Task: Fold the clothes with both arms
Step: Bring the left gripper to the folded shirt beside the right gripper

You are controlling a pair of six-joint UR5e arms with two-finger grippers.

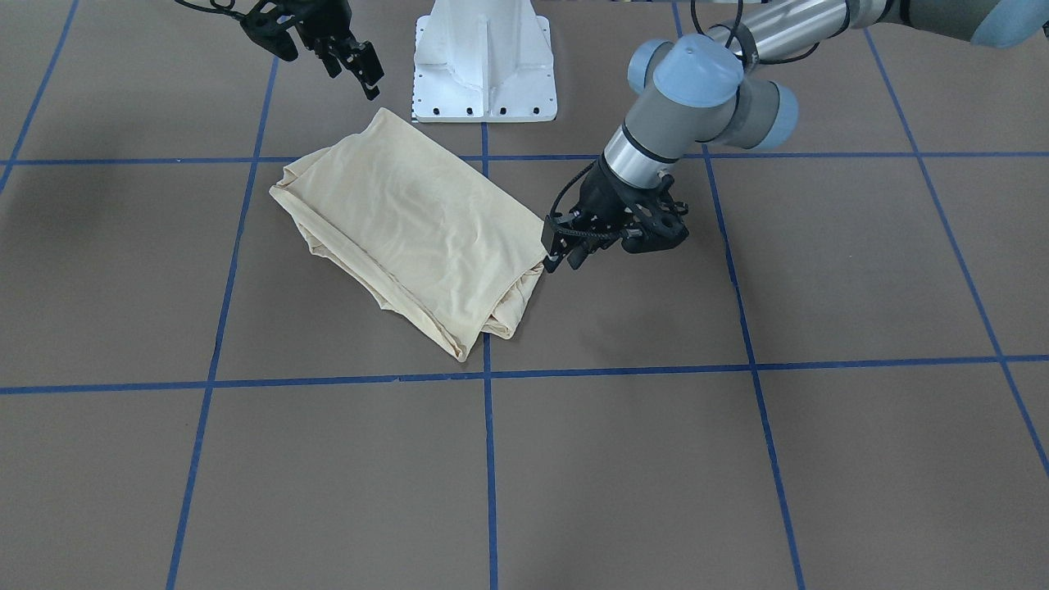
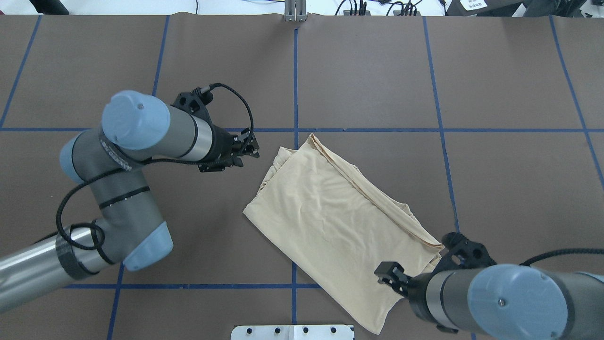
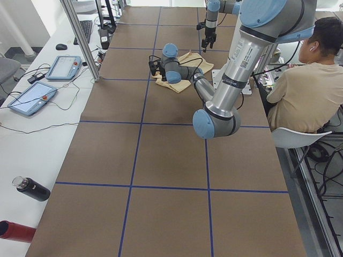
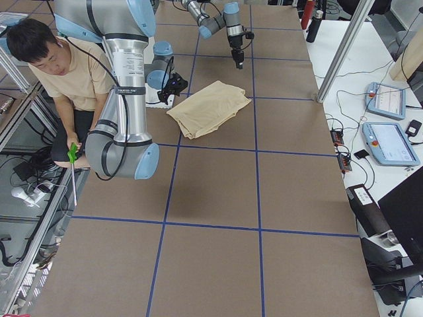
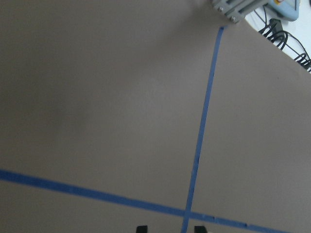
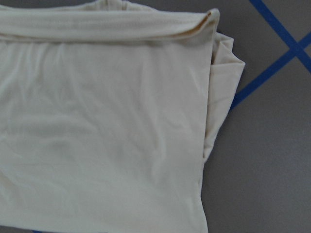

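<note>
Alt: Pale cream-yellow long-sleeved T-shirt [image 1: 410,225], folded into a rough rectangle, lies diagonally on a brown table [image 1: 778,475] marked w/ a blue tape grid [image 1: 489,459]. In the front view it sits centre-left of frame, just below the white pedestal base [image 1: 485,65]. In the overhead view it runs from frame centre down toward the bottom, right of centre. Plain fabric faces up, lightly creased. Stacked folded layers show along one long side and at the short ends.

Left gripper [image 1: 561,254] is well above the table, right of centre in the front view, fingertips just beside the shirt's right-hand short edge. Overhead it appears left of centre, w/ a strip of bare table between it and the shirt's nearest corner. The left wrist view shows table, two crossing tape lines, and a metal bracket and cables at upper right. Two fingertips [image 5: 141,228] peek in at the bottom edge, spread apart, nothing between them.

Right gripper [image 1: 356,74] is at upper left in the front view, near the shirt's top corner but not touching it. Overhead, at lower right, it overlaps the shirt's end nearest the base. Its fingers look parted and hold nothing. The right wrist view looks down on a shirt corner, layers stacked along the right edge, tape lines at upper right.
</note>
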